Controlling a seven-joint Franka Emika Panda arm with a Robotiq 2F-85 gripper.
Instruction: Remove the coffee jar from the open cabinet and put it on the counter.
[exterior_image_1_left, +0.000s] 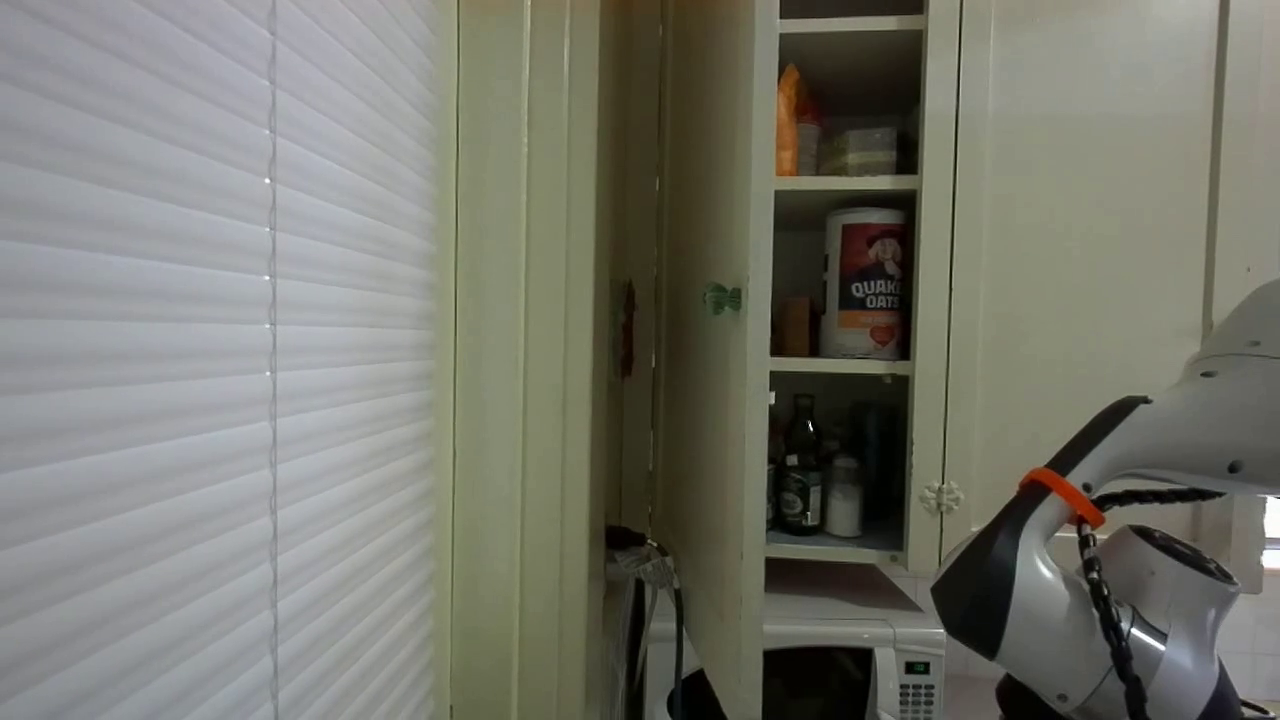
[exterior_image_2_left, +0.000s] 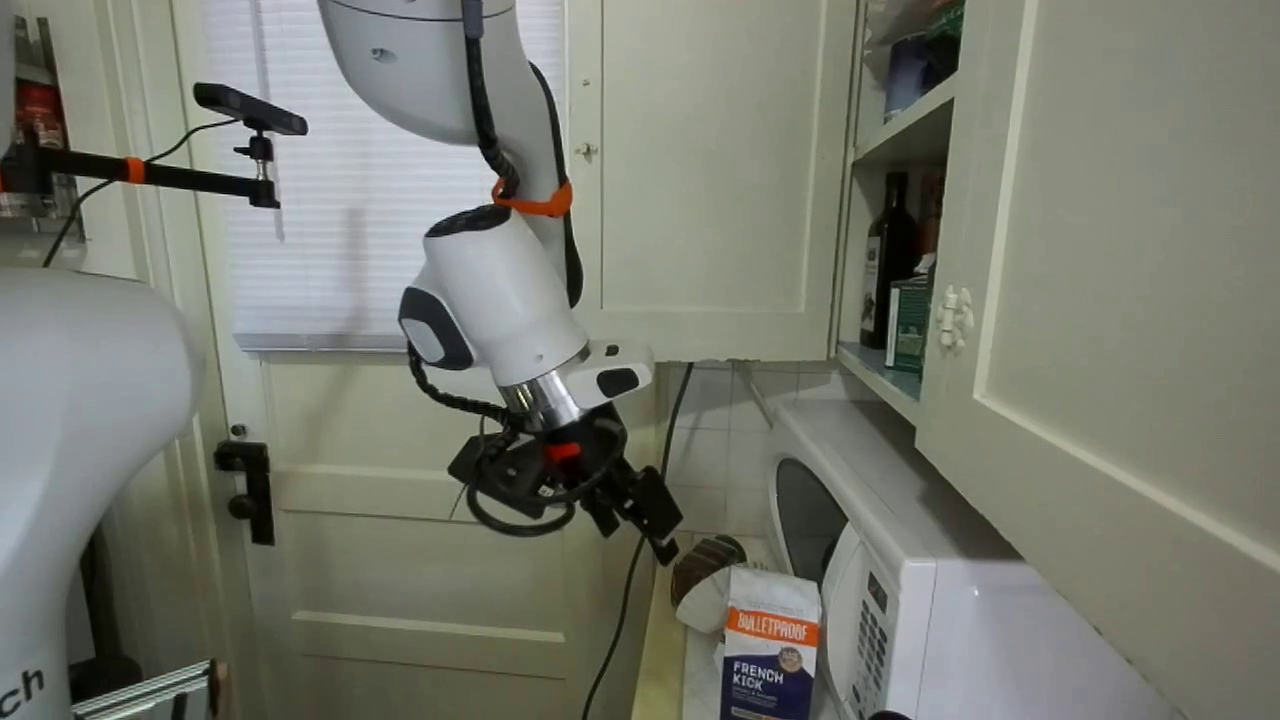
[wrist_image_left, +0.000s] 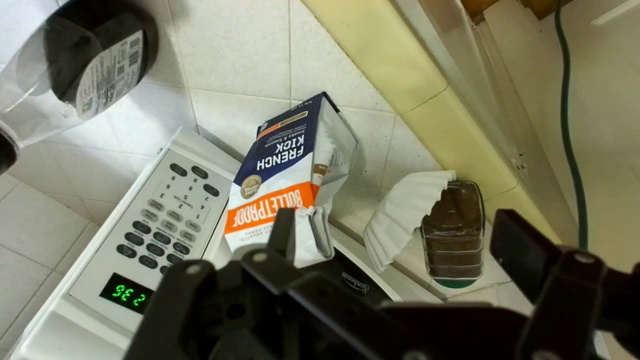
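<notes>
Coffee jar (wrist_image_left: 453, 237) near-vertical in wrist view, green lowermost

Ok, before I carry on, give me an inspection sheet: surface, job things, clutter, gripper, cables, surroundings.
Surface: counter, white tile with yellow edging.
Coffee jar: probably this brown-filled one with green at one end, on the counter; upright or lying, can't tell.
Open cabinet: door open, oats canister inside.
Clutter: Bulletproof bag, paper filters beside the jar, clear bottle with dark contents.
Gripper: open; in its grip, nothing seen.
Cables: looped cable near the gripper; dark green cord beyond the yellow edging.
Surroundings: microwave below the open cabinet; window blind.
</notes>
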